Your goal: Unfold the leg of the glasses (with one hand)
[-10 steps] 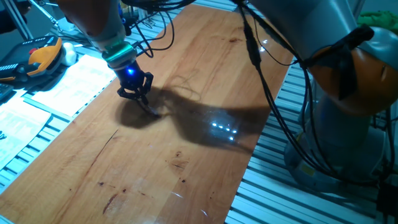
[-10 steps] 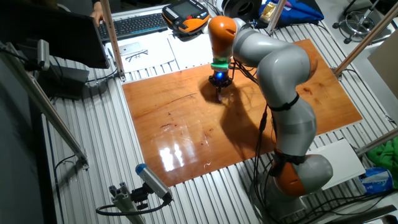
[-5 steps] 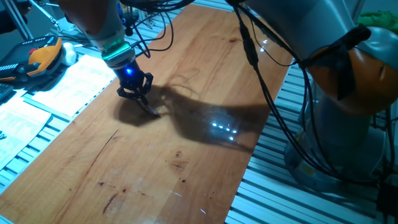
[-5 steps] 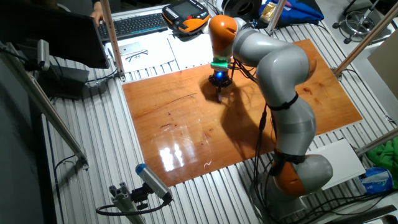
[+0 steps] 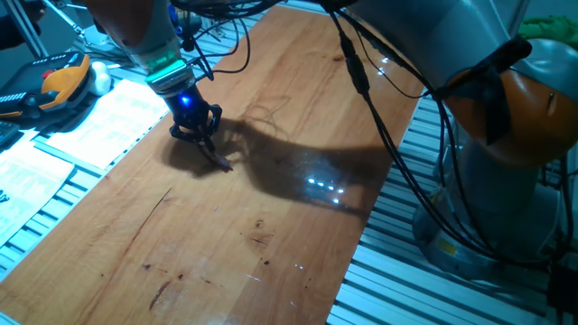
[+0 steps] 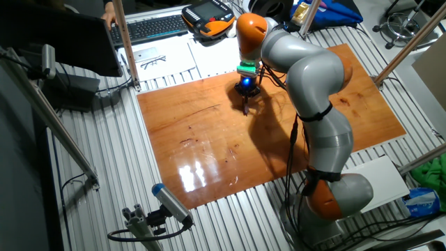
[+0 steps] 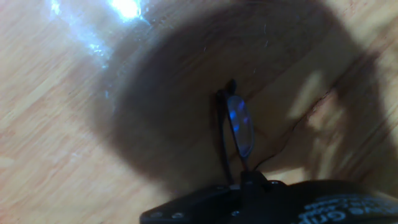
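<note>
Upper left of the bench (image 5: 271, 208), the claw (image 5: 203, 137) seems pinched on the glasses (image 7: 236, 134); swing slowly so the thin leg opens without bending

It was a robotics lab: a wooden bench (image 6: 209, 139) sat on aluminium rails (image 6: 104, 160), beside a keyboard (image 6: 150, 26), teach pendant (image 6: 208, 12) and loose cables (image 5: 221, 41).
</note>
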Robot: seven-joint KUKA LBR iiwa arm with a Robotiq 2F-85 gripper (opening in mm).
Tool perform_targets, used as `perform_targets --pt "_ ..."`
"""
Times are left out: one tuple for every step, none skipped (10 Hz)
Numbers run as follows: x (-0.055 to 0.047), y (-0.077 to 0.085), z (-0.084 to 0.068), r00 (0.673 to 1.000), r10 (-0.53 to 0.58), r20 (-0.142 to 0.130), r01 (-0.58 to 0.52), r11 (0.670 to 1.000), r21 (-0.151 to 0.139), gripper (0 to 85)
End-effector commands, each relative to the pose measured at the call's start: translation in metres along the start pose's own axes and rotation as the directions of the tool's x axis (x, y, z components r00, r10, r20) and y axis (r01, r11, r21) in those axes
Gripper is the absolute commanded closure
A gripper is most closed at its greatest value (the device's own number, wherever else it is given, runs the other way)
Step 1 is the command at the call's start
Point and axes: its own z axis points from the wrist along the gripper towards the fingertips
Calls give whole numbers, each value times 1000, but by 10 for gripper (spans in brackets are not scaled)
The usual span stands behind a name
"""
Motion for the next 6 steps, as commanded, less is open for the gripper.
perform_targets --pt "0 0 0 1000 0 -2 0 1000 0 850" --pt "1 0 -1 1000 -1 -4 1 1000 -2 850" --pt "1 1 -1 1000 7 -7 -7 1000 -6 850" --pt "2 2 -1 1000 7 0 -7 1000 -15 850" --pt "2 2 -1 1000 1 15 0 1000 -23 850" --pt "2 3 -1 1000 -7 30 8 999 -36 850"
